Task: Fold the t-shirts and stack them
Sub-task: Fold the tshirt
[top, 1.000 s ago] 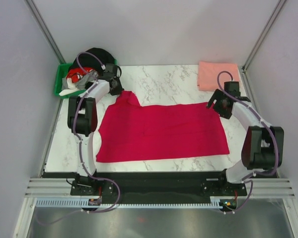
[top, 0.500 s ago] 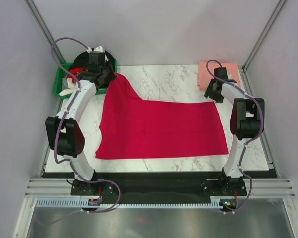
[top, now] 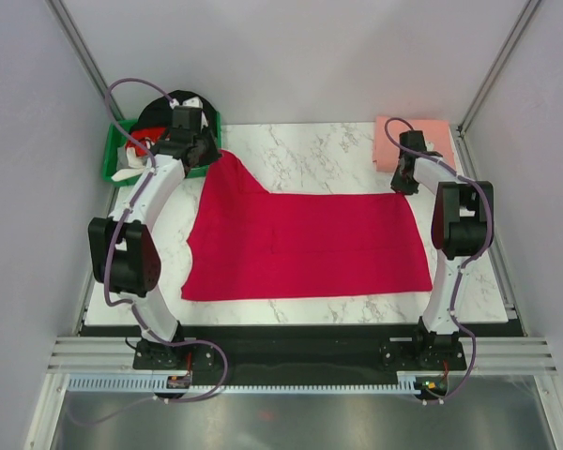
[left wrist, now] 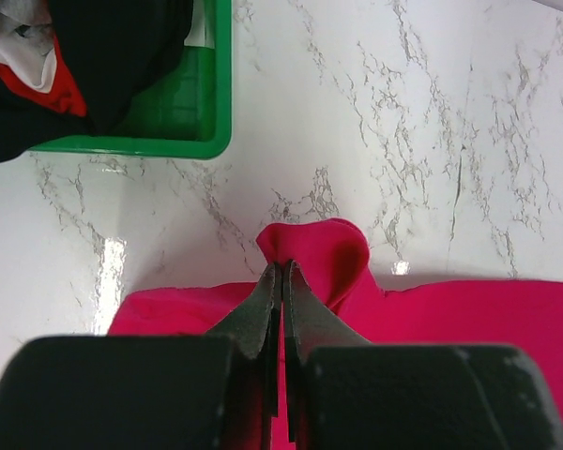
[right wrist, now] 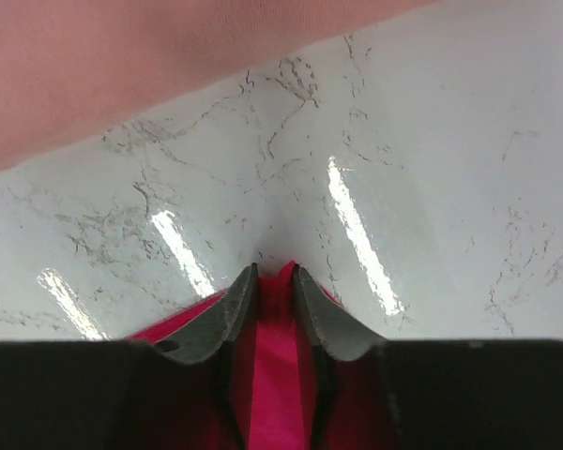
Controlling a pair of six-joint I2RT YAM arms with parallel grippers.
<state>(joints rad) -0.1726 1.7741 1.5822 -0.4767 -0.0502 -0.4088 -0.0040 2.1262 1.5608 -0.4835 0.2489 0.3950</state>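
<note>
The red t-shirt (top: 310, 246) lies spread across the marble table. Its far left corner is lifted up near the bin, and my left gripper (top: 216, 155) is shut on that corner. In the left wrist view the jaws (left wrist: 282, 267) meet on a raised fold of red cloth (left wrist: 342, 258). My right gripper (top: 403, 180) is at the far right corner. Its jaws (right wrist: 273, 272) are drawn in on a ridge of red cloth (right wrist: 274, 375) that fills the narrow gap. The folded pink t-shirt (top: 385, 145) (right wrist: 122, 66) lies at the far right, just beyond that gripper.
A green bin (top: 113, 161) (left wrist: 131, 147) at the far left corner holds dark, red and white clothes (top: 174, 103). Grey walls and metal posts close in the table on three sides. Both arm bases are at the near edge.
My right gripper moved to the red shirt's far right corner and its jaws narrowed onto the cloth. My left arm rose and lifted the far left corner.
</note>
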